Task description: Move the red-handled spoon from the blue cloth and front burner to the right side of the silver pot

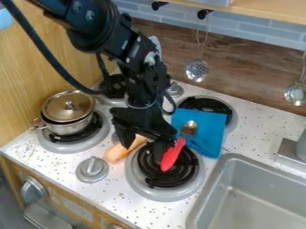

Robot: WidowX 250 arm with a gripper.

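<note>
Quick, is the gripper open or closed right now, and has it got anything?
Gripper: open, fingers apart, with no clear hold on anything; the red-handled spoon is close by, but whether they touch can't be told.

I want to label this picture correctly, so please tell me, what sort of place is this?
Probably a toy kitchen: a stove burner, a lidded pot and a sink show it.

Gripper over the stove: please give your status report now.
Gripper open, low by black burner coil. Long orange toy beside burner, partly behind gripper. Close by: red-handled spoon, handle over burner, bowl over blue cloth.
</note>
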